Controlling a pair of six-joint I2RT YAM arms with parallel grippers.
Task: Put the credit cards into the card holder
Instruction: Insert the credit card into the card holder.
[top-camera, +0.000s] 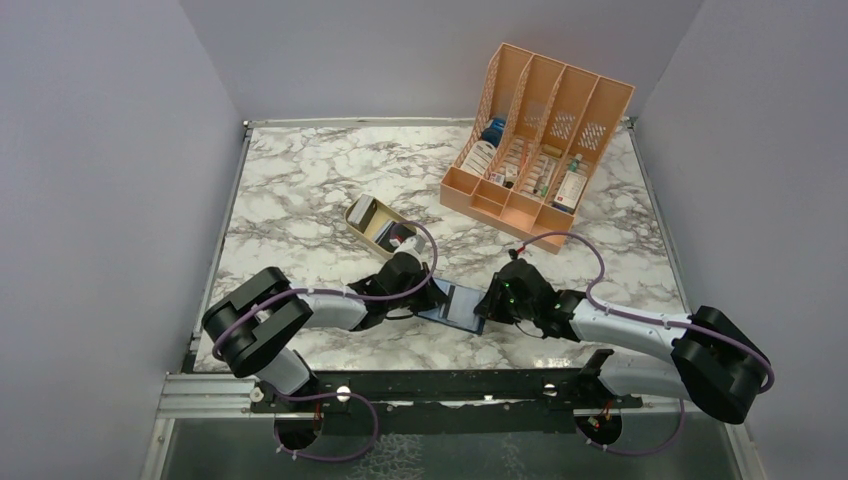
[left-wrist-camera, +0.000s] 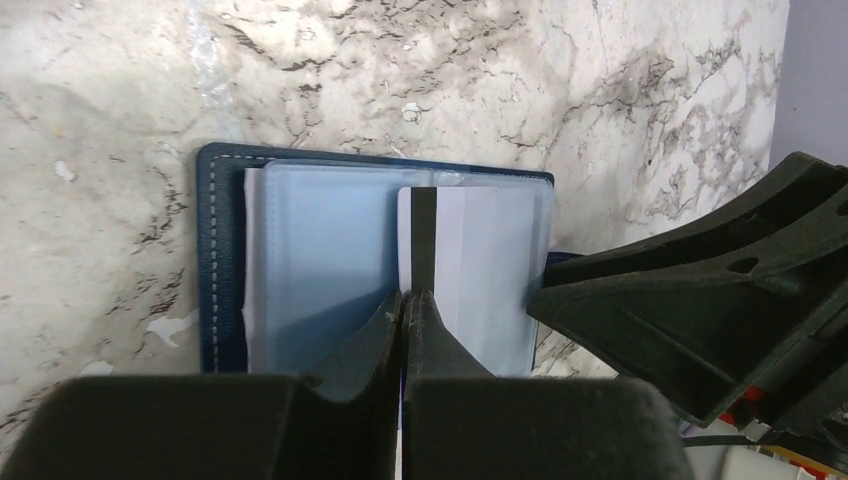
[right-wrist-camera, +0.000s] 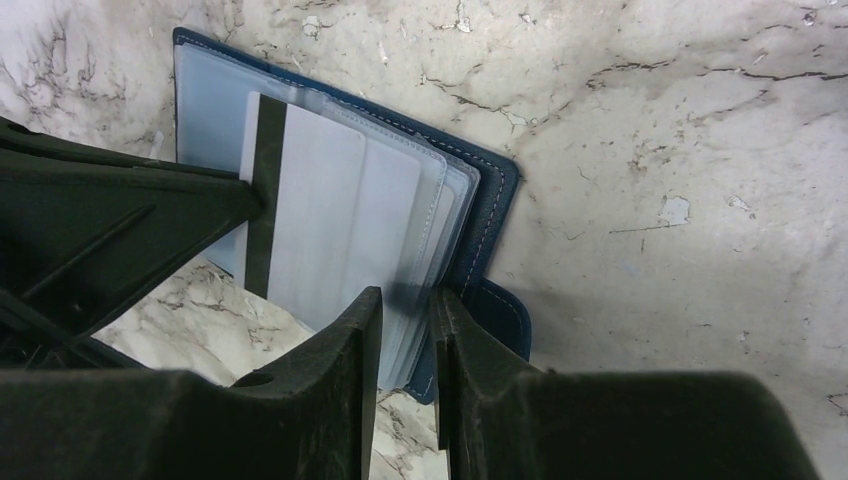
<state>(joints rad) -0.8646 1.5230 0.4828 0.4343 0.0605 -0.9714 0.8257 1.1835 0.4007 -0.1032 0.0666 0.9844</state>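
Lower centre of the top view: the card holder (top-camera: 455, 307) lies open, and the right gripper (right-wrist-camera: 405, 315) pinches it by its clear sleeves (right-wrist-camera: 405, 225). The left gripper (left-wrist-camera: 410, 305) is clamped tight on a striped credit card (left-wrist-camera: 480, 270) that lies over those sleeves.

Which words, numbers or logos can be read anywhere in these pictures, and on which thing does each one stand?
No text can be read.
The card: pale face with a dark stripe, no print visible.
The holder: plain navy, no print visible.
The bottles in the rack: labels too small to read.
The tin: its contents are too small to read.
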